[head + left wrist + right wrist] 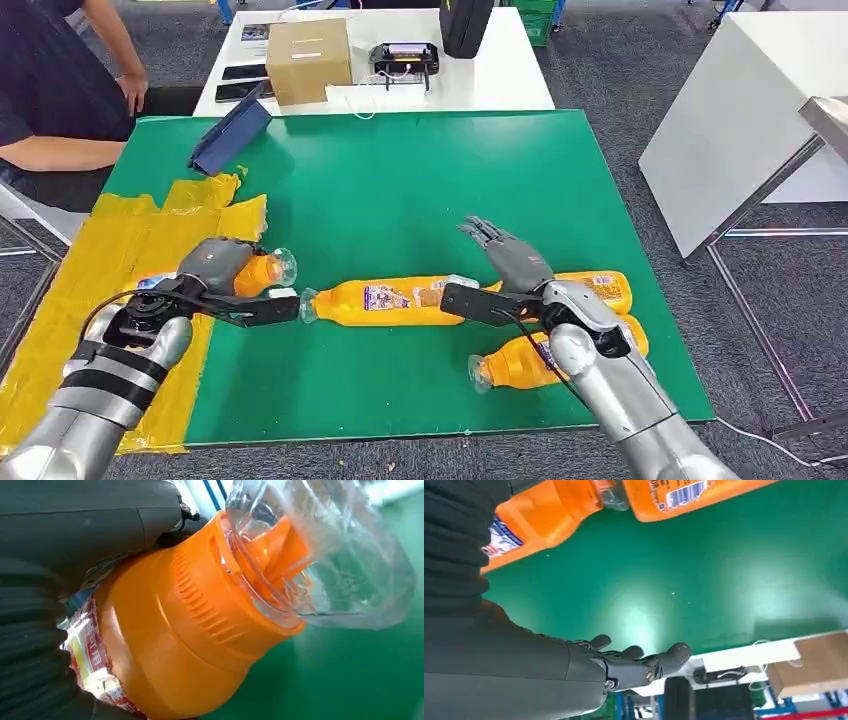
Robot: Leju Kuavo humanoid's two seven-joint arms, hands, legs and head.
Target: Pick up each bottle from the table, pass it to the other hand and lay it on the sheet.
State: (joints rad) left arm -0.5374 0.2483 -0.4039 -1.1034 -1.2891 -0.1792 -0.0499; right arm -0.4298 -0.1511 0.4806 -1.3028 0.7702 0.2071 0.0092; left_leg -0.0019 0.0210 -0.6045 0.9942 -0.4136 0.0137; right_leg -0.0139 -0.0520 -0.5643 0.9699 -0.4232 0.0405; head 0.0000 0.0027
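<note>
1. Bottle orientation: an orange bottle [262, 272] is gripped in the left hand [205, 270] at the edge of the yellow sheet [110, 260], its long axis running roughly across the desk and its clear end pointing toward the desk's middle.
2. A second bottle [385, 301] lies flat on the green mat [400, 180], long axis left to right, neck toward the left hand.
3. Two further bottles [610, 288] [515, 362] are seen lying beside and under the right arm.
4. The right hand [510, 258] is held above the mat with fingers spread, nothing in it; the second bottle's base lies just beside it.
5. Surroundings: a white desk [500, 80] behind carries a cardboard box [308, 60]; a person's arm [60, 150] is at the far left, over grey carpet [620, 60].
</note>
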